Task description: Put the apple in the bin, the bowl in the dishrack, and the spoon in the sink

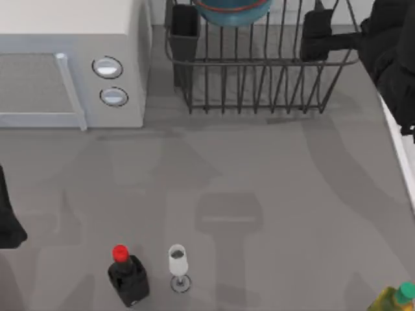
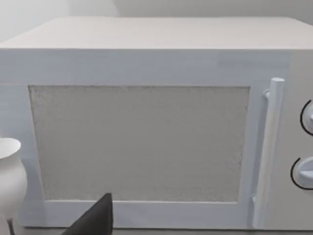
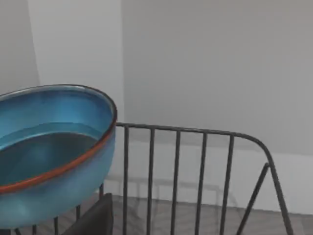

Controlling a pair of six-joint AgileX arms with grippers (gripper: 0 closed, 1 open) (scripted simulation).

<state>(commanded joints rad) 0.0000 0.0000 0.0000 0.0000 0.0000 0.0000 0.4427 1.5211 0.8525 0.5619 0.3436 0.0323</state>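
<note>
The blue bowl (image 1: pixel 231 11) sits tilted in the dishrack (image 1: pixel 259 71), with our right gripper (image 1: pixel 319 32) just beside it on its right and far nearer than our left arm. We cannot tell whether its jaws are open or closed.

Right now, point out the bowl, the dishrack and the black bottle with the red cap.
bowl (image 3: pixel 49 156): right wrist view, on its blue outer wall.
dishrack (image 1: pixel 259 63): top view, on its front top rail.
black bottle (image 1: pixel 130 278): top view, on its dark body below the red cap.
</note>
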